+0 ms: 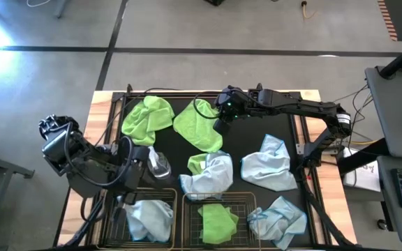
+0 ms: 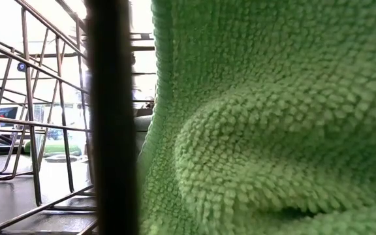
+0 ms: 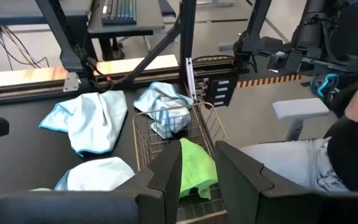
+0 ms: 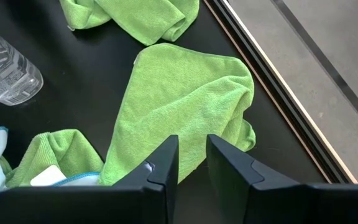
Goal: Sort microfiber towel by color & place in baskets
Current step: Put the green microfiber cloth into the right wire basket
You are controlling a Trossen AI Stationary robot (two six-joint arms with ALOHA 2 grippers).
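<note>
The high camera looked straight down on the whole desk (image 1: 257, 136), the low one sat pressed against a green towel (image 2: 273, 117) in a basket, the right wrist camera looked closely past its pincers at towels seen from overhead, and the left one looked slantwise across the table and baskets to the room beyond.

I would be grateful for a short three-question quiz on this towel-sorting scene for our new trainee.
1. True or false: the basket nearer the left arm holds a lime green towel.
2. Which thing is the right claw hovering over?
A. a light blue towel
B. a green towel
C. the spray bottle
3. Fill in: the clear spray bottle sits on the table close to the ___ arm.

Key
1. False: it holds a light blue towel.
2. B
3. left
</note>
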